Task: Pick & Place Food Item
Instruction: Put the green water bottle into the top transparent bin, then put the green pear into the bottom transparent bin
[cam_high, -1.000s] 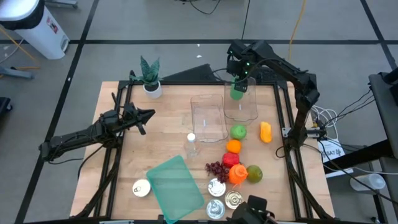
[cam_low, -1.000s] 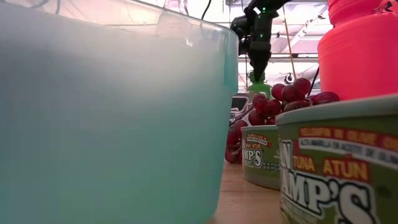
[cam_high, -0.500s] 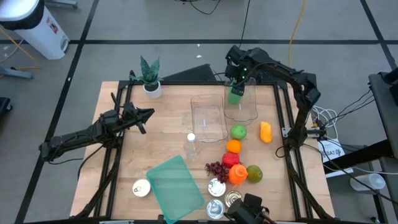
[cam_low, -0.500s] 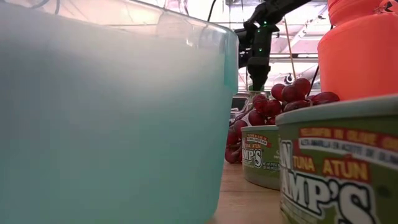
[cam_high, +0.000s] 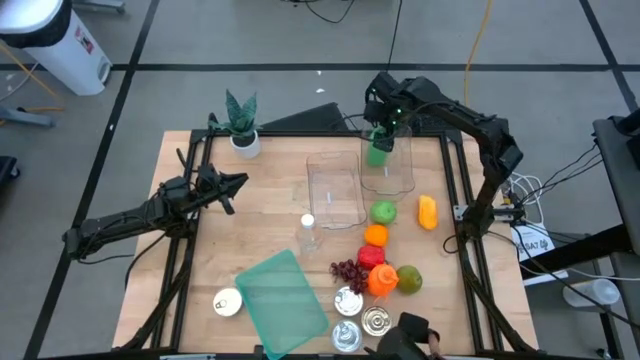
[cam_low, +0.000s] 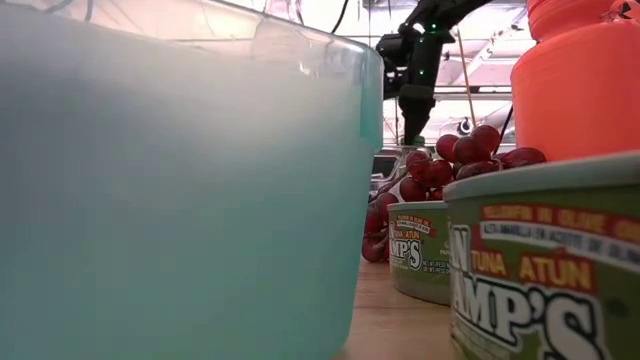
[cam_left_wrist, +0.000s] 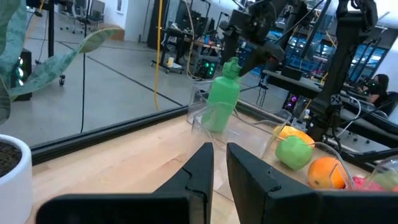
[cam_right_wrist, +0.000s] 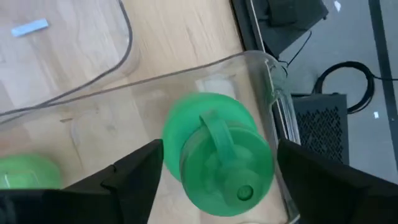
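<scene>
- High view: the right gripper hangs over the far right part of the table, right above a green bottle that stands upright inside a clear bin.
- Right wrist view: the two dark fingers stand spread on either side of the bottle's green cap, with a gap on each side, so the claw is open and grips nothing.
- Left wrist view: the bottle stands upright in the clear bin, and the right arm's fingers sit just above its top.
- High view: a second clear bin lies just beside the first, nearer the middle of the table.
- High view: in front of the bins sit a green apple, an orange and a yellow fruit; a bunch of grapes, a red fruit or vegetable and an orange bottle lie closer to the near edge.
- High view: a teal bin and several tins lie along the near edge; a small clear bottle with a white cap stands near the middle.
- High view: the left gripper rests over the left side of the table, well apart from the bins, near a potted plant.
- Left wrist view: the left arm's fingers sit almost together with nothing between them, so that claw is closed and empty.
</scene>
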